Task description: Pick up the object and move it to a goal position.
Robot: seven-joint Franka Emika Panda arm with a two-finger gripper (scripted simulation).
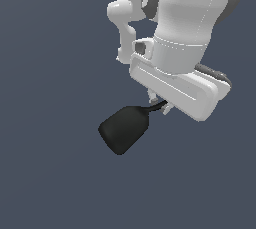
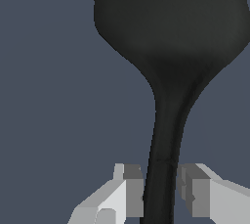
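Note:
The matte black spatula (image 1: 124, 128) shows in the exterior view with its rounded blade sticking out below and toward that view's left of the white hand. Its thin handle runs up into my gripper (image 1: 159, 104), whose fingertips are mostly hidden under the hand. In the wrist view the spatula (image 2: 168, 47) fills the frame, blade far from the camera, handle passing between the two fingers (image 2: 133, 191). My gripper (image 2: 160, 191) is shut on the handle, pads pressed against both sides of it.
The white arm links (image 1: 175, 18) rise above the hand in the exterior view. The background is a plain dark blue-grey surface (image 1: 50, 123) with no other objects or edges in view.

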